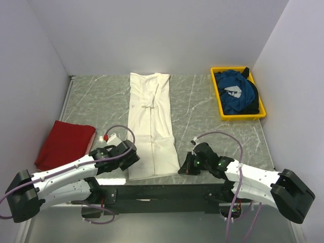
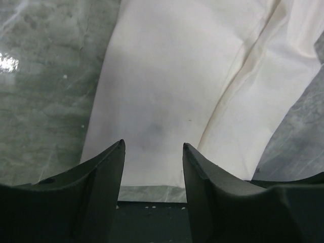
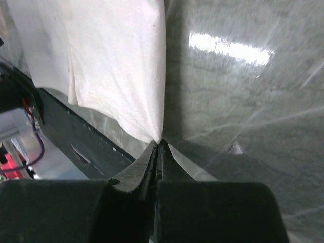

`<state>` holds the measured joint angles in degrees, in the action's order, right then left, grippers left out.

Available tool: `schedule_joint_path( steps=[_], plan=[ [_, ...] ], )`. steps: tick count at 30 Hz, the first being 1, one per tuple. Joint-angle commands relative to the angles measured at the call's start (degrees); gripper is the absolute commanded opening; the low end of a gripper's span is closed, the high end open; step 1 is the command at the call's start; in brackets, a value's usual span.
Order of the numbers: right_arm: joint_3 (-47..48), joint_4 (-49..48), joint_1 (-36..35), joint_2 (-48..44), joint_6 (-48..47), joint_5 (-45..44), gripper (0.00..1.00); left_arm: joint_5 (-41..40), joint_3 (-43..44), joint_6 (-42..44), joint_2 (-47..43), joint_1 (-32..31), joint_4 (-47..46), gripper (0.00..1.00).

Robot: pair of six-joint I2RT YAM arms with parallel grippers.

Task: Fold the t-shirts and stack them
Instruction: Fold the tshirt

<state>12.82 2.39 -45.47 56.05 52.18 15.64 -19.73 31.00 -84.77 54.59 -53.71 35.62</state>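
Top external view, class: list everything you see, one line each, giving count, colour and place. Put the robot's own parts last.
White tee: one, cream-white, folded into a long strip, table centre.
Red tee: one, dark red, folded, table's left side.
Blue tee: one, blue with white print, bunched in the tray.
Tray: one, yellow, far right corner.
Table: one, grey-green marble.
Left gripper: one, black, open, over the white tee's near edge.
Right gripper: one, black, shut on the white tee's near right corner.
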Motion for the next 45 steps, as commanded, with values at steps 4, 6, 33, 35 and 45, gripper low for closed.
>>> schedule_joint_path(
  steps=[4,6,33,35,45],
  plan=[
    [-1.9,0.3,-0.6,0.6,-2.1,6.7,0.00,4.4,0.6,-2.3,-2.6,-1.0,9.6,0.51],
    [-2.2,0.0,-1.5,1.2,-1.9,7.5,0.00,6.0,-0.5,-3.3,-4.0,-1.3,11.4,0.49],
    [-2.7,3.4,-3.2,-1.2,-1.9,6.5,0.00,7.3,-8.5,-10.1,-4.9,-10.0,10.4,0.32],
    [-2.6,3.8,-3.2,-1.4,-2.0,6.3,0.00,7.2,-9.5,-10.1,-5.0,-10.2,9.0,0.32],
    [-0.9,6.7,-3.2,-2.8,-2.8,5.8,0.00,6.8,-9.8,-8.7,-5.5,-11.7,7.4,0.01]
  ],
)
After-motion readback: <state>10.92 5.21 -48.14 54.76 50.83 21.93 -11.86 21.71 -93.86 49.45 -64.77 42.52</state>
